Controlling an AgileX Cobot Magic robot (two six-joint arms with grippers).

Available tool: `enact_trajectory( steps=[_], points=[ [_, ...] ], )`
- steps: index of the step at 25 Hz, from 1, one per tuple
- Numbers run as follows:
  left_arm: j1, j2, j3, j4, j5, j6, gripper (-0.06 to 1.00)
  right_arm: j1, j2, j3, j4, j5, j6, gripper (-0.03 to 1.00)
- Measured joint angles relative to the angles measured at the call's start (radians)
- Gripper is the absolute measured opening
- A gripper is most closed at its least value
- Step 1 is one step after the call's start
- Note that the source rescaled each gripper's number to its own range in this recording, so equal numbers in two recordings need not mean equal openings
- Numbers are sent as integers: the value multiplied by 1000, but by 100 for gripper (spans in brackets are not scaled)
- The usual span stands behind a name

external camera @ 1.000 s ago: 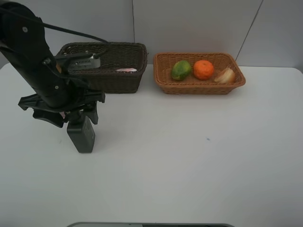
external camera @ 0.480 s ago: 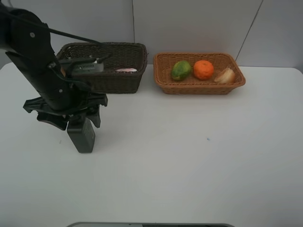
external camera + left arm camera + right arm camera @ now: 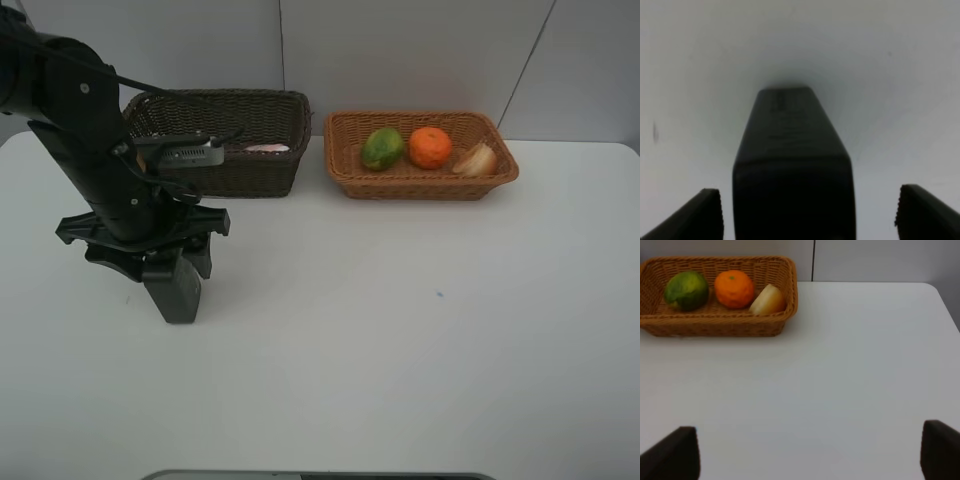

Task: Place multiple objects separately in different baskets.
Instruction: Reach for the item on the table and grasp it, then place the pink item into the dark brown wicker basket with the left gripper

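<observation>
Both gape: left tool (image 3: 811, 214) astride the pump bottle (image 3: 792, 150), right tool (image 3: 807, 450) over table (image 3: 860, 355).

Two baskets (image 3: 240, 172) (image 3: 420, 186), three-ish fruits (image 3: 382, 148) (image 3: 430, 147) (image 3: 477, 160), one bottle (image 3: 177, 292)

High overview, low wrist views; tan basket (image 3: 420, 186) in two

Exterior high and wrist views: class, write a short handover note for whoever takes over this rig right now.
Left pincer: open, one fingertip either side of the grey bottle, which stands on the table; not gripped yet.
Right pincer: open, empty, over bare table.
Done: green fruit, orange and a pale fruit lie in the tan basket; something pink shows in the dark basket.
Left: grip the bottle and basket it, probably in the dark one. No cup is in view.
</observation>
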Motion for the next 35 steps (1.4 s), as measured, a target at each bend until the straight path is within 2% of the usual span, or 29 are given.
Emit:
enact_trajectory(
  steps=[4,5,35],
  points=[
    [0,0,0,1,2,0,51,0,0,0,0,0,0,88],
    [0,0,0,1,1,1,49,0,0,0,0,0,0,88],
    [0,-44,-10,1,10,-2,50,0,0,0,0,0,0,88]
  ],
)
